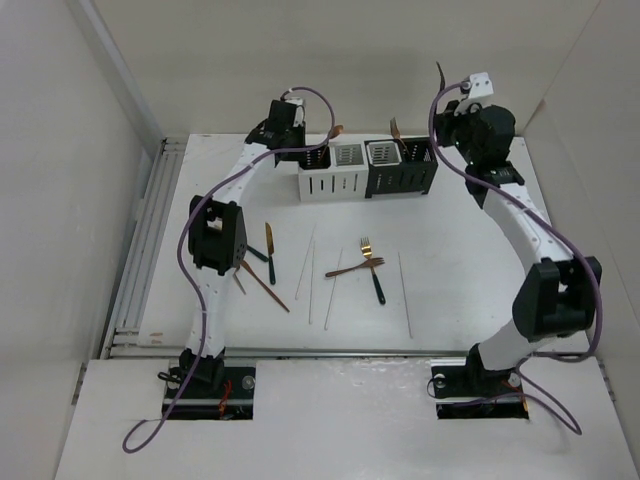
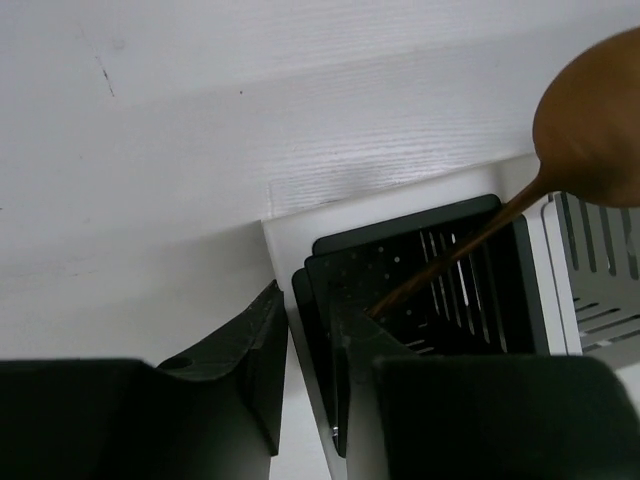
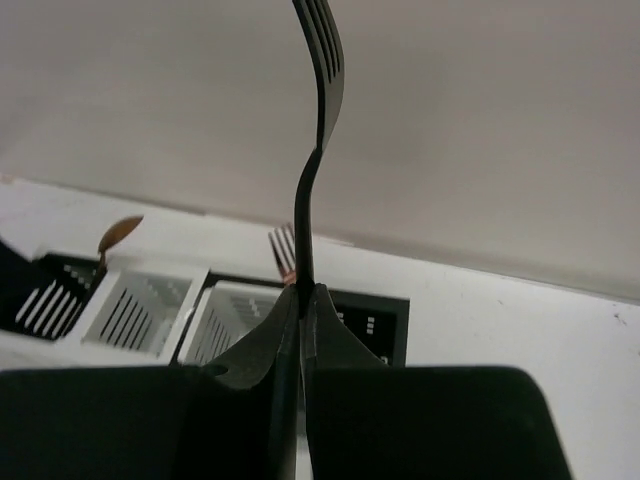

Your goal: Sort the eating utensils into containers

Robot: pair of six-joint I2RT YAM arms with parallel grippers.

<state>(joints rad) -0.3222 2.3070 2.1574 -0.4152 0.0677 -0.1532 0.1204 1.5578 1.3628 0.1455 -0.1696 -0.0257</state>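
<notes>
Where the arms reach: both stretch to the containers [image 1: 330, 185] at the far edge of the desk [image 1: 470, 300], where every utensil must end up.
Left pincer [image 2: 306, 315]: hangs over the left-end black compartment [image 2: 400, 225], its fingers only narrowly apart and nothing between them.
Copper spoon [image 2: 575, 140]: stands handle-down in that compartment, with the bowl leaning out toward the white neighbour. It rests on the perforated floor, free of the pincer.
Right pincer [image 3: 303, 295]: closed on the handle of a dark fork [image 3: 318, 120], tines up, so the handle can enter first.
Target, judged: the black slot [image 3: 385, 312] below, where a copper-tined fork [image 3: 283, 250] already stands, like with like.
Unsorted on the desk: a gold knife [image 1: 269, 240], two crossed forks [image 1: 365, 263], a copper piece [image 1: 268, 287] beside the left arm, and thin white chopsticks [image 1: 312, 280].
Progress, judged: early, as most pieces lie well apart from the boxes.
</notes>
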